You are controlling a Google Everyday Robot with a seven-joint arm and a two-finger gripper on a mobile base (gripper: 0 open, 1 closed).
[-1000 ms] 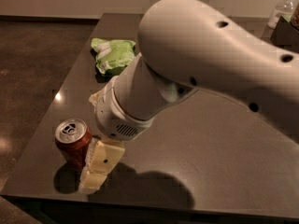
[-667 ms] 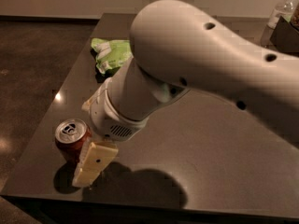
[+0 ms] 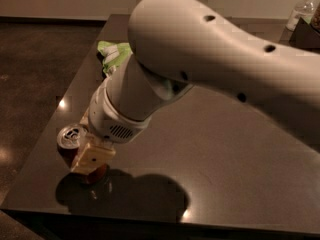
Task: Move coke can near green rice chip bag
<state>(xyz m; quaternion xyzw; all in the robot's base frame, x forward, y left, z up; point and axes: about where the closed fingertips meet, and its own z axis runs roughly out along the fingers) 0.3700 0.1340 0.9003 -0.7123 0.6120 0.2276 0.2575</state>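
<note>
The coke can [image 3: 68, 140], red with a silver top and pull tab, leans to the left near the front left corner of the dark table [image 3: 225, 149]. My gripper [image 3: 86, 159] hangs below the big white arm and sits right at the can, covering its right side and most of its red body. The green rice chip bag [image 3: 112, 54], light green and wrinkled, lies further back on the table's left side. The arm hides the bag's right part.
A clear plastic bottle [image 3: 302, 10] and a dark object [image 3: 306, 33] stand at the far right back corner. The table's left edge and front edge run close to the can. Brown floor lies to the left.
The arm has swung left. The gripper has moved from beside the can to right over its right side. The can has tipped a little to the left, and the bag has stayed in place.
</note>
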